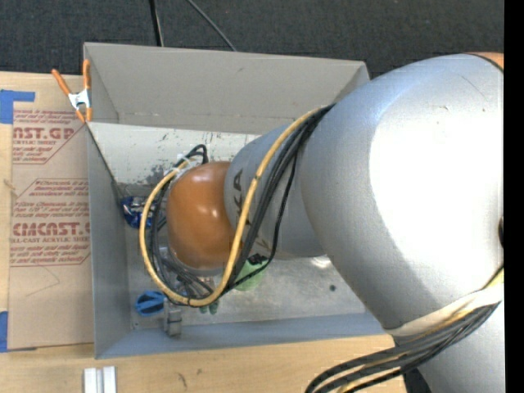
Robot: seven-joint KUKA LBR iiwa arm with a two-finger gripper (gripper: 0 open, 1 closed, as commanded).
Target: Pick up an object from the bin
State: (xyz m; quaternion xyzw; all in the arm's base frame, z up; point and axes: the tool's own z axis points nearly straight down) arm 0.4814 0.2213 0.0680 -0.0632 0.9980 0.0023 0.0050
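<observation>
My arm [409,203] dips deep into the bin [106,244] to reach its floor beside a blue piece [150,303], my orange cover [196,211] hiding my jaws, so I cannot tell their state.

The arm [409,219] reaches from the right into the grey bin [110,301], its wrist low over the left half of the floor. An orange cover [196,215] caps the wrist, looped by yellow and black cables [145,229]. A blue thing [150,303] lies near the front left corner, just beside the cables' lowest loop. A second blue thing [129,211] lies by the left wall, partly behind the cables. A green thing [250,275] peeks out from under the arm. A grey thing [173,324] sits against the front wall.
</observation>
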